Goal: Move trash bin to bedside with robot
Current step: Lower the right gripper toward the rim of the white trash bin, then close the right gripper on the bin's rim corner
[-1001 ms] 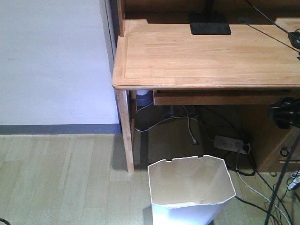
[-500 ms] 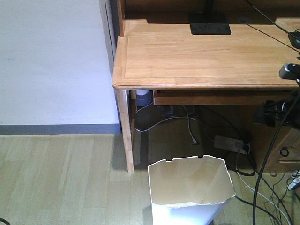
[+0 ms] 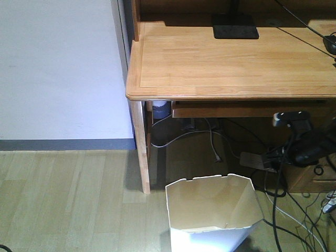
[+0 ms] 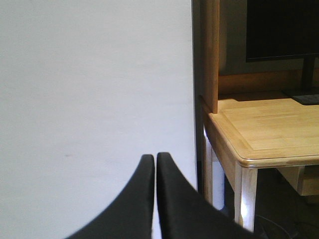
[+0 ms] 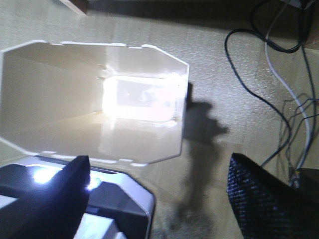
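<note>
The white trash bin (image 3: 205, 239) stands on the wood floor in front of the desk, empty, its cream inside showing. From above, the right wrist view shows the trash bin (image 5: 55, 84) with a glare on its bottom. My right gripper (image 5: 158, 159) hangs open above the floor just past the bin's near right rim, holding nothing. The black right arm (image 3: 300, 144) hovers to the bin's upper right. My left gripper (image 4: 155, 158) is shut and empty, facing a white wall. The bedside is out of view.
A light wooden desk (image 3: 231, 63) with a monitor base (image 3: 234, 26) stands behind the bin. Loose cables (image 3: 294, 210) and a power strip (image 3: 257, 160) lie on the floor to the right. A white and black body (image 5: 124, 204) shows at the lower left of the right wrist view.
The right arm has come down and moved left from the frame's right edge toward the trash bin. The bin has not moved.
</note>
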### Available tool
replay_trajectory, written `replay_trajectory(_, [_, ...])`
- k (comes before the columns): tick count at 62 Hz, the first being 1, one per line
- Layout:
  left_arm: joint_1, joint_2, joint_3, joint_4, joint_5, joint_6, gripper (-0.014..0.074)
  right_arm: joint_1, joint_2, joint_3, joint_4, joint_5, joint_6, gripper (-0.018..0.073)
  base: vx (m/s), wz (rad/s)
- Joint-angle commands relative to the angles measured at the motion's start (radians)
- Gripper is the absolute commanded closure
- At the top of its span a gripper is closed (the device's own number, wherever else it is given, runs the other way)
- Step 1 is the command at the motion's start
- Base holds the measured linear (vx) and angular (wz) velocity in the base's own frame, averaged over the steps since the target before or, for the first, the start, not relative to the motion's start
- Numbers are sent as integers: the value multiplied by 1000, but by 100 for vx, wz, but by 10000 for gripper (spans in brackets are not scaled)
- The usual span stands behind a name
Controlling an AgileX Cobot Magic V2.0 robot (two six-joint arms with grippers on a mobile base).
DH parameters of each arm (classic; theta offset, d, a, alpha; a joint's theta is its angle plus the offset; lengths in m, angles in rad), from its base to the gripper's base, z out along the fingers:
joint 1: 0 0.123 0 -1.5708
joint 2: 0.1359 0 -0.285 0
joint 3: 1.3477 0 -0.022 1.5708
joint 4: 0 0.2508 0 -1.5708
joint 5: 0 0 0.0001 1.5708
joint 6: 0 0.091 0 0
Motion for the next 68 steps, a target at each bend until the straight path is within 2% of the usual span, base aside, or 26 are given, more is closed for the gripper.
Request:
replay_trajectory(1, [-6,-9,12,-9,-74,-14,603,10,56,-41,9,-97,-18,19,0,0])
replay_trajectory(30, [-6,-9,12,-9,-74,-14,603,9,540,-358,5,-34,-48,19,0,0])
replay_trajectory(68, [-6,-9,12,-9,-74,-14,603,8,911,-712,6,42,-57,19,0,0])
